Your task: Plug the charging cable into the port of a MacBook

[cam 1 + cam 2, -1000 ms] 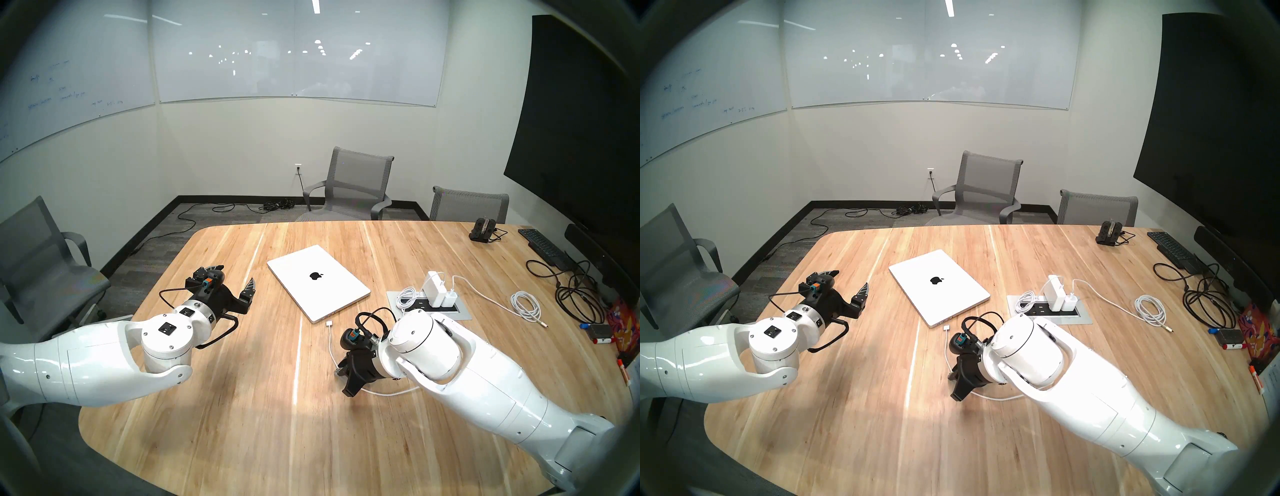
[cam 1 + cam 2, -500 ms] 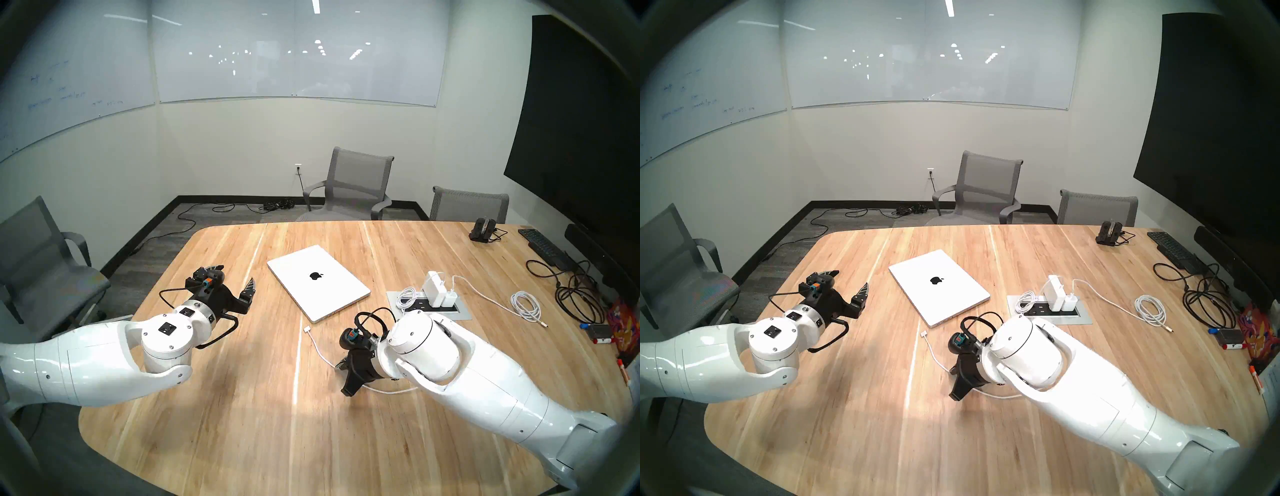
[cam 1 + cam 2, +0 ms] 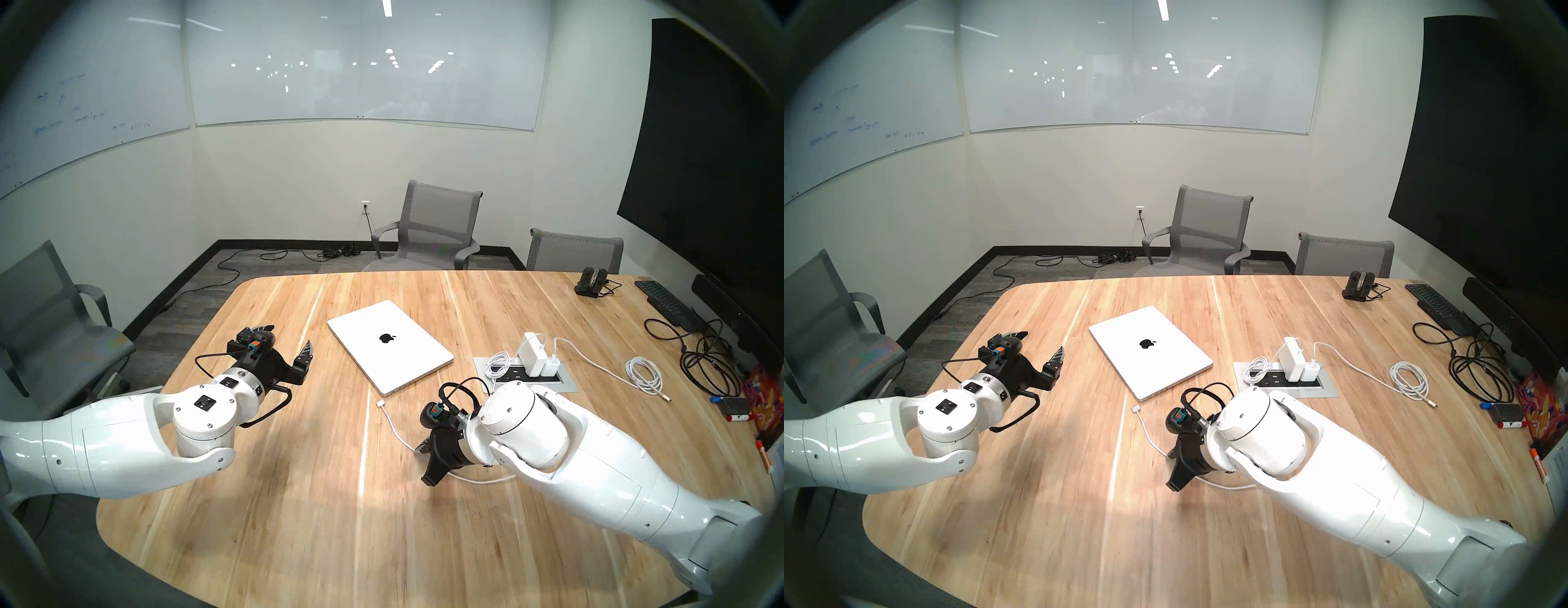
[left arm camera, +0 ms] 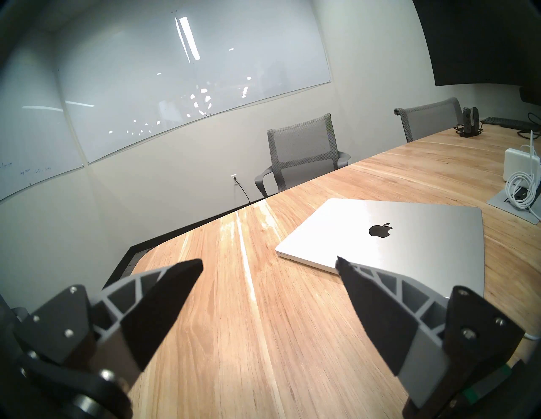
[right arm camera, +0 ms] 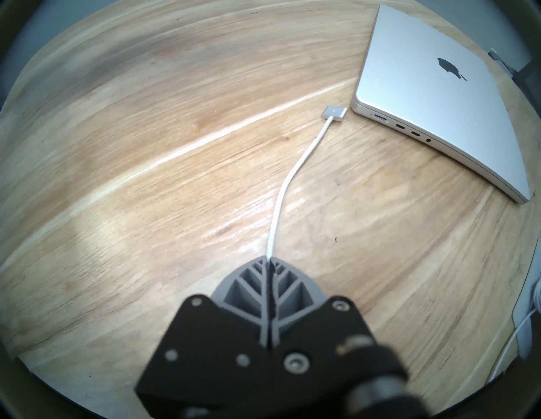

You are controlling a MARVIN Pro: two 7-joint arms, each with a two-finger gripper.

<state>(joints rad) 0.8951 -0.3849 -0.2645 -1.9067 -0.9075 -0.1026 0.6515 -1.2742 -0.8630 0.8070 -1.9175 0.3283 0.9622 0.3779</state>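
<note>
The right gripper (image 5: 270, 260) has its two fingers pressed together on the charging cable (image 5: 295, 169), the white cord coming out from between the fingertips (image 5: 257, 264) and running on across the wooden tabletop (image 3: 297, 488) toward the MacBook (image 3: 390, 344); the grip sits partway along the cord, well back from its end, so a free length lies ahead of the fingers in a gentle curve. The cable's flat silver connector (image 5: 333, 112) rests on the wood just beside the near corner of the MacBook, close to the side edge that carries the ports (image 5: 401, 127), but apart from it and not seated in any of them. The MacBook lies closed and flat near the middle of the tabletop, turned at an angle to its edges, apple logo up. Behind the right gripper the cord trails along the tabletop under the right arm. The left gripper (image 4: 269, 263) hangs above the left part of the tabletop, its fingers spread wide and holding nothing; the MacBook's lid (image 4: 409, 231) lies ahead of its right finger.
</note>
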